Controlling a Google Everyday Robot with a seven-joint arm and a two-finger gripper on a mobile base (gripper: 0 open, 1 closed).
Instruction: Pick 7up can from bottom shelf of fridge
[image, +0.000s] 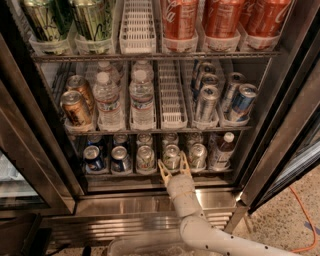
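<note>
Your gripper (173, 169) was open at the bottom shelf (125, 175), holding nothing.

It sat in the lower middle of the frame with its two fingers (163, 171) spread wide, just in front of the 7up can (171, 155). The can stood in its tray in the fridge (125, 205), with a silver can (145, 157) close on its left and another can (197, 155) on its right. If you went in crooked, a finger could bump a neighbour or push the 7up can back, I think.
</note>
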